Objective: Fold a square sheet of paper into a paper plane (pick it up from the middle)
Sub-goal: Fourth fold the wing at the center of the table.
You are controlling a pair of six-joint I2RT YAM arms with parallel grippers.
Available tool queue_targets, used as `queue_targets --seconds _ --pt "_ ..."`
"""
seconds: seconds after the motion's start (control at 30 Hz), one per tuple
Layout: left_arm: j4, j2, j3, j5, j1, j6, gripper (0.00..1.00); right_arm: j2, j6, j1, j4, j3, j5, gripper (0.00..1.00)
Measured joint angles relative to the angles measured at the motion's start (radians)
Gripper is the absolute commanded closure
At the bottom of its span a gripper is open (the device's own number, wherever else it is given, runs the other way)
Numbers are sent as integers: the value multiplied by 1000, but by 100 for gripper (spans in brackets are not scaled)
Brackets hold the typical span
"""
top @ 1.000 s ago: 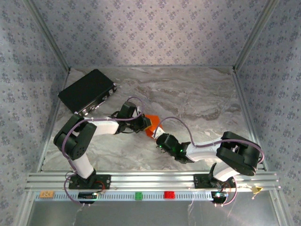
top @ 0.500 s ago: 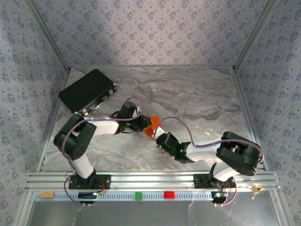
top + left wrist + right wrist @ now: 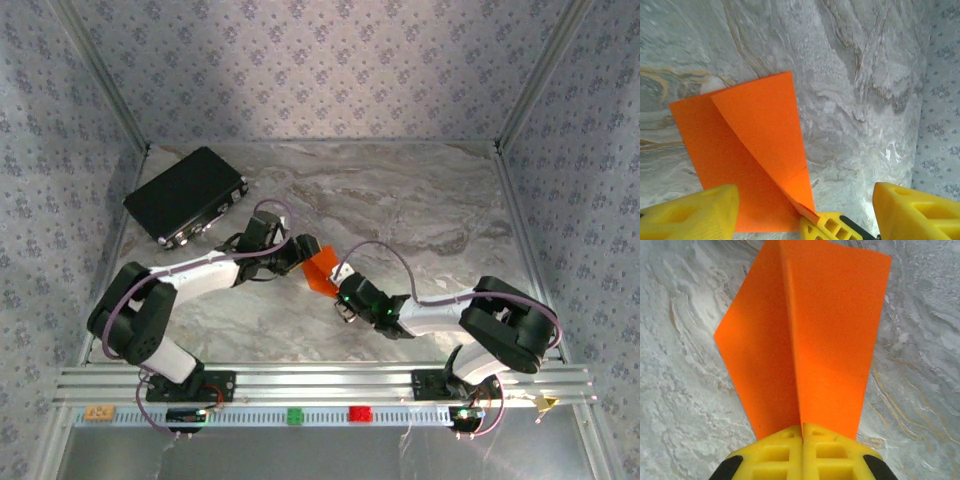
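The square sheet of paper is now a bright orange paper plane (image 3: pixel 321 268), a pointed dart with a centre crease and two wings spread (image 3: pixel 815 335). It hangs just above the marble table near the middle. My right gripper (image 3: pixel 802 432) is shut on the plane's narrow end, pinching the centre fold between its yellow fingers (image 3: pixel 341 288). My left gripper (image 3: pixel 300 252) stands open just left of the plane, its yellow fingers (image 3: pixel 695 212) wide apart on either side of the paper (image 3: pixel 750 145) without touching it. The right gripper's fingertips (image 3: pixel 832 227) show between them.
A black rectangular case (image 3: pixel 186 196) lies at the back left of the table. A green block (image 3: pixel 295 415) and a red block (image 3: pixel 359 413) sit on the front rail. Patterned walls close in the sides and back.
The left gripper has opened and let go of the paper, and the left arm's elbow has swung out to the left. The right gripper stays shut on the plane.
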Motion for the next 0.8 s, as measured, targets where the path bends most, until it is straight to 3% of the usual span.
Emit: queue_targets --seconds 0.37,0.8 --pt "-36 -7 -8 -27 5 1 29 0 167 -160 52 -2 -313 100" --pt "-37 -7 -8 -26 5 1 29 61 347 -296 105 -2 -600 100"
